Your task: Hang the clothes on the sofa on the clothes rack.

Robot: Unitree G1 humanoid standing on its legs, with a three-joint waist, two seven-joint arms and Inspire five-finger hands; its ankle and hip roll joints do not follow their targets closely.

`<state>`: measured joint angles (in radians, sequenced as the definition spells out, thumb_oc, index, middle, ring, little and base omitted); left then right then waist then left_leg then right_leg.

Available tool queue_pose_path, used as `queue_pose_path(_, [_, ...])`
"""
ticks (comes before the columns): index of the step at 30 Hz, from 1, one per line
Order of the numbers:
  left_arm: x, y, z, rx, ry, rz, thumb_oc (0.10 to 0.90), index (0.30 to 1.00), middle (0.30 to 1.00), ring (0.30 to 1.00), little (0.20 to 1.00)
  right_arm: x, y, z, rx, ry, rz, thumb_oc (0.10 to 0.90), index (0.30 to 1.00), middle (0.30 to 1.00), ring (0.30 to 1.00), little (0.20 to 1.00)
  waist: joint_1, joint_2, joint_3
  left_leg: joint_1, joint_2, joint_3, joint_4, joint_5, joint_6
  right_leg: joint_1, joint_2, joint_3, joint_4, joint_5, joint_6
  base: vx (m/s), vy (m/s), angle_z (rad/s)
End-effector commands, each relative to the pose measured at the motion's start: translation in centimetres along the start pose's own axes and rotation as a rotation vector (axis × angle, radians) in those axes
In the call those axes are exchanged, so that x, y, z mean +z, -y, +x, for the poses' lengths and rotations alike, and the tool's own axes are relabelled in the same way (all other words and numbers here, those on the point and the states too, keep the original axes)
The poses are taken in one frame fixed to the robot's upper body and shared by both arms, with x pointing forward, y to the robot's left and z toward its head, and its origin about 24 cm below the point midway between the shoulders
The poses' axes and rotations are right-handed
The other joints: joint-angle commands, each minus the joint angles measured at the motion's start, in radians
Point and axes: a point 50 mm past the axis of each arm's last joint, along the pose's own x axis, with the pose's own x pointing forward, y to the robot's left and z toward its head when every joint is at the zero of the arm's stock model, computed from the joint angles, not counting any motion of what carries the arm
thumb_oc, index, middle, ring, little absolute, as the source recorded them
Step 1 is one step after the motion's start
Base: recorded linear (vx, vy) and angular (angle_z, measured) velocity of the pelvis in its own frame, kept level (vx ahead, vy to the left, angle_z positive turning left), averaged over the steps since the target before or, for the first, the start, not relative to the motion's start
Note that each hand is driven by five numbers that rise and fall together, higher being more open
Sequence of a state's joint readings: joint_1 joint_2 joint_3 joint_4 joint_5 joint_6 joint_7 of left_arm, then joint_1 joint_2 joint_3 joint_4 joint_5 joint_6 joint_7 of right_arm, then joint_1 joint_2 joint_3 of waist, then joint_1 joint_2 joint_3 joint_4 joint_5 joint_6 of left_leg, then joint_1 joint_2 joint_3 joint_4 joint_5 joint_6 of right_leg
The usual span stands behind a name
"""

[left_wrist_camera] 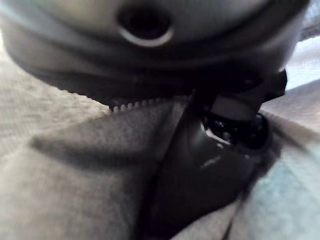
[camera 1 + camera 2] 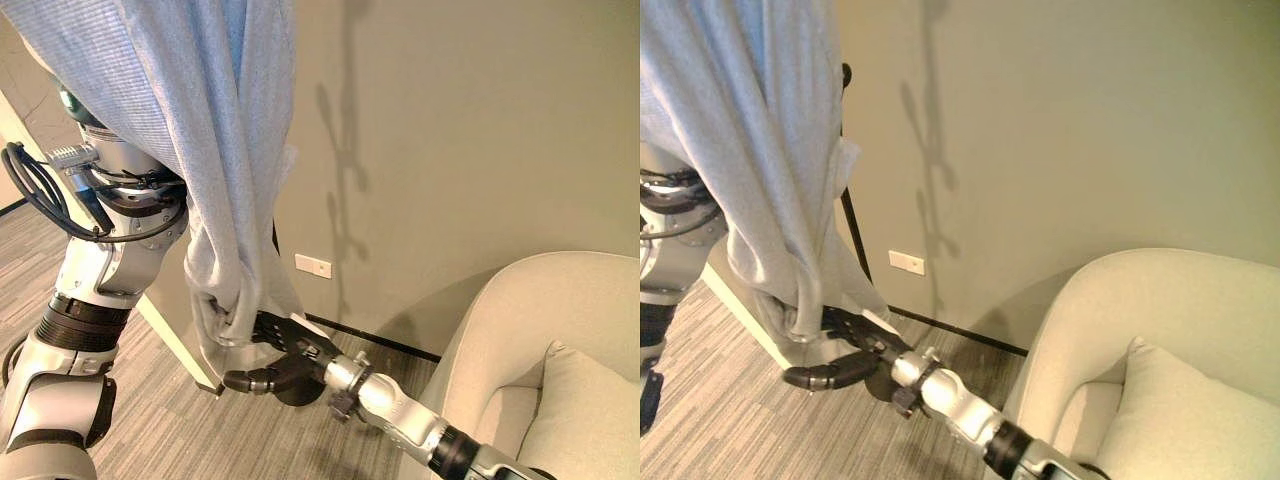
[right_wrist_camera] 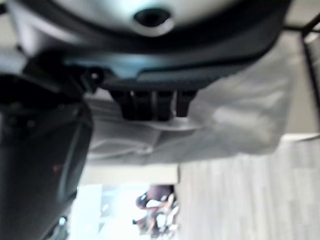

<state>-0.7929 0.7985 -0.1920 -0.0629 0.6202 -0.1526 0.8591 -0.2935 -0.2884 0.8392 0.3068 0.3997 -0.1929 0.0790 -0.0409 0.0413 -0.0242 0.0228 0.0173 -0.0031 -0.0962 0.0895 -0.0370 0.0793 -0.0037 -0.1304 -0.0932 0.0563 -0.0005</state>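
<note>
While a pale blue-grey garment hangs in long folds from about 11 o'clock in the left eye view, its lower end is reached by the right hand, which comes in on its silver-grey arm from about 5 o'clock. The fingers of that hand are seen extended against the bottom folds of the cloth, with the thumb held straight out below them and apart from the fabric, so the hand is read as spread rather than closed around anything. In the right wrist view the same fingers are seen lying straight against the pale cloth.

The upper part of the garment is draped over the raised left arm, at about 10 o'clock in the left eye view. The left hand is seen in its own wrist view as a dark bulk pressed among grey folds of the fabric; whether its fingers are curled or straight cannot be told, since they are buried in the cloth.

A thin dark pole of the clothes rack is visible just behind the garment, against the beige wall. A cream sofa with a matching cushion is set at about 4 o'clock, well apart from the garment. A striped grey carpet is seen below.
</note>
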Motion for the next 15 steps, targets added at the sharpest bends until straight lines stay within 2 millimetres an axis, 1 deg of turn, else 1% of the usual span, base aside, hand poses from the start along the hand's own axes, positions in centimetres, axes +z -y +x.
queue_pose_path(1, [-1.8, -2.6, 2.5, 0.138, -0.036, 0.062, 0.400, 0.300, 0.300, 0.300, 0.300, 5.5, 0.0, 1.9, -0.017, 0.260, -0.069, 0.800, 0.900, 0.900, 0.900, 0.900, 0.013, -0.035, -0.062, 0.116, -0.005, 0.104, 0.009, -0.153, -0.006, -0.021, -0.045, 0.030, 0.006, -0.042, 0.092, -0.01, 0.000, -0.03])
queue_pose_path(4, [-2.4, -3.3, 2.3, 0.121, -0.029, 0.101, 0.400, 0.300, 0.300, 0.300, 0.300, 6.8, 1.3, 0.7, -0.057, 0.305, -0.252, 0.800, 0.900, 0.900, 0.900, 0.900, 0.012, -0.036, -0.063, 0.117, -0.006, 0.106, 0.009, -0.155, -0.003, -0.021, -0.045, 0.035, 0.006, -0.042, 0.094, 0.01, 0.001, -0.05])
queue_pose_path(5, [-2.6, -3.9, 2.3, 0.119, -0.022, 0.123, 0.400, 0.300, 0.300, 0.300, 0.300, 7.2, 2.3, -0.5, -0.110, 0.320, -0.358, 0.800, 0.900, 0.900, 0.900, 0.900, 0.009, -0.036, -0.063, 0.118, -0.006, 0.105, 0.009, -0.155, -0.001, -0.019, -0.045, 0.038, 0.006, -0.042, 0.094, 0.03, 0.001, -0.05])
queue_pose_path(7, [-2.9, -4.7, 2.3, 0.113, -0.004, 0.160, 0.400, 0.300, 0.300, 0.300, 0.300, 7.8, 3.7, -2.4, -0.186, 0.339, -0.485, 0.800, 0.900, 0.900, 0.900, 0.900, -0.001, -0.038, -0.060, 0.118, -0.006, 0.104, 0.009, -0.156, 0.000, -0.018, -0.046, 0.041, 0.006, -0.043, 0.095, 0.01, 0.003, -0.02])
queue_pose_path(9, [-3.1, -5.4, 2.2, 0.122, 0.004, 0.188, 0.400, 0.300, 0.300, 0.300, 0.300, 7.8, 4.8, -4.9, -0.274, 0.340, -0.529, 0.800, 0.900, 0.900, 0.900, 0.900, -0.010, -0.035, -0.060, 0.120, -0.007, 0.100, 0.009, -0.157, 0.001, -0.016, -0.047, 0.038, 0.006, -0.045, 0.096, 0.02, 0.010, 0.10])
queue_pose_path(10, [-3.2, -5.7, 2.3, 0.128, 0.011, 0.201, 0.400, 0.300, 0.300, 0.300, 0.300, 7.9, 5.3, -5.8, -0.316, 0.344, -0.544, 0.800, 0.900, 0.900, 0.900, 0.900, -0.017, -0.035, -0.058, 0.120, -0.007, 0.100, 0.009, -0.157, 0.001, -0.015, -0.047, 0.039, 0.006, -0.045, 0.096, 0.02, 0.017, 0.09])
queue_pose_path(11, [-3.3, -5.9, 2.2, 0.116, 0.018, 0.214, 0.400, 0.300, 0.300, 0.300, 0.300, 8.0, 5.7, -7.4, -0.364, 0.346, -0.582, 0.800, 0.900, 0.900, 0.900, 0.900, -0.025, -0.032, -0.057, 0.120, -0.008, 0.098, 0.009, -0.158, 0.002, -0.014, -0.047, 0.038, 0.006, -0.046, 0.097, 0.01, 0.014, 0.03])
queue_pose_path(12, [-3.3, -5.9, 2.2, 0.115, 0.016, 0.212, 0.400, 0.300, 0.300, 0.300, 0.300, 8.0, 5.7, -7.5, -0.366, 0.344, -0.583, 0.800, 0.900, 0.900, 0.900, 0.900, -0.024, -0.031, -0.059, 0.120, -0.008, 0.097, 0.009, -0.158, 0.002, -0.014, -0.048, 0.036, 0.006, -0.046, 0.097, 0.00, 0.000, 0.00])
queue_pose_path(15, [-3.4, -6.3, 2.1, 0.112, 0.027, 0.227, 0.400, 0.300, 0.300, 0.300, 0.300, 8.2, 6.1, -9.2, -0.425, 0.342, -0.660, 0.800, 0.900, 0.900, 0.900, 0.900, -0.034, -0.031, -0.056, 0.122, -0.009, 0.094, 0.009, -0.159, 0.002, -0.013, -0.047, 0.036, 0.008, -0.047, 0.097, 0.00, 0.000, 0.00])
